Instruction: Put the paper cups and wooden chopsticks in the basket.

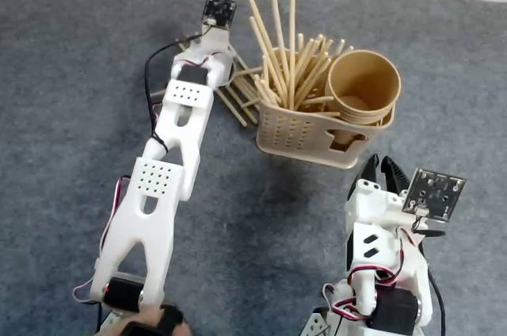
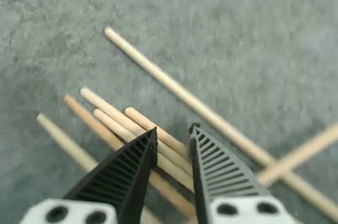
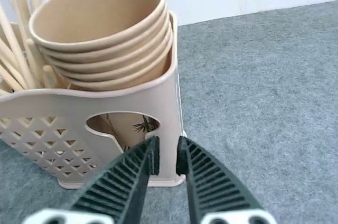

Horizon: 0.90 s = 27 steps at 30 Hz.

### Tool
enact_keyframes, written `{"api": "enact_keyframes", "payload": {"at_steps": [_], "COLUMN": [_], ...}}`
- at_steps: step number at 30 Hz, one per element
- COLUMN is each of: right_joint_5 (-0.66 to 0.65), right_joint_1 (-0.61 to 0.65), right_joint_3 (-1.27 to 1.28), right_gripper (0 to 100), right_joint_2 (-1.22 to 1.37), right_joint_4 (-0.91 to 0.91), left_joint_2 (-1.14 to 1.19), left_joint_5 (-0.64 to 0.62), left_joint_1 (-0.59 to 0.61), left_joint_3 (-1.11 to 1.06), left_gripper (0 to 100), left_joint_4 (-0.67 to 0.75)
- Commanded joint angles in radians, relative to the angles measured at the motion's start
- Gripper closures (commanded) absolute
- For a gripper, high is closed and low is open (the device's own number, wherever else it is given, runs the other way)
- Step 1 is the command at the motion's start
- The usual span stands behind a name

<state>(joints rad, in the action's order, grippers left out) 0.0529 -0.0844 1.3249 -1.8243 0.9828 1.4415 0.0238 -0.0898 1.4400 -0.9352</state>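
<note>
Wooden chopsticks (image 2: 174,87) loose beside basket (image 1: 301,134)

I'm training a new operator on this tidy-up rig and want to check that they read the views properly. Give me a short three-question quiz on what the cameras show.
1. True or false: the paper cups are stacked inside the basket.
2. Multiple choice: what lies on the carpet just beyond the left hand?
A) loose chopsticks
B) a fallen cup
C) a spoon
3. Fill the gap: the right hand points at the wall of the ___.

Key: 1 true; 2 A; 3 basket.
</note>
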Motion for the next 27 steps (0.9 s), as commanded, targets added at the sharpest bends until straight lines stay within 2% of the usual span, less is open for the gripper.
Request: {"api": "enact_keyframes", "payload": {"at_steps": [1, 7, 17, 27], "right_joint_5": [0.011, 0.011, 0.011, 0.011], "right_joint_1": [-0.008, -0.008, -0.008, -0.008], "right_joint_3": [-0.008, -0.008, -0.008, -0.008], "right_gripper": [93.0, 93.0, 93.0, 93.0], "right_joint_2": [-0.004, -0.004, -0.004, -0.004], "right_joint_4": [0.004, 0.004, 0.004, 0.002], "left_joint_2": [-0.004, -0.004, -0.013, -0.013], "left_joint_5": [0.018, 0.132, 0.226, 0.222], "left_joint_1": [0.004, 0.002, 0.005, 0.074], "left_joint_3": [0.145, 0.216, 0.219, 0.213], "left_gripper": [89, 89, 89, 89], "left_joint_4": [-0.213, -0.494, -0.793, -0.829]}}
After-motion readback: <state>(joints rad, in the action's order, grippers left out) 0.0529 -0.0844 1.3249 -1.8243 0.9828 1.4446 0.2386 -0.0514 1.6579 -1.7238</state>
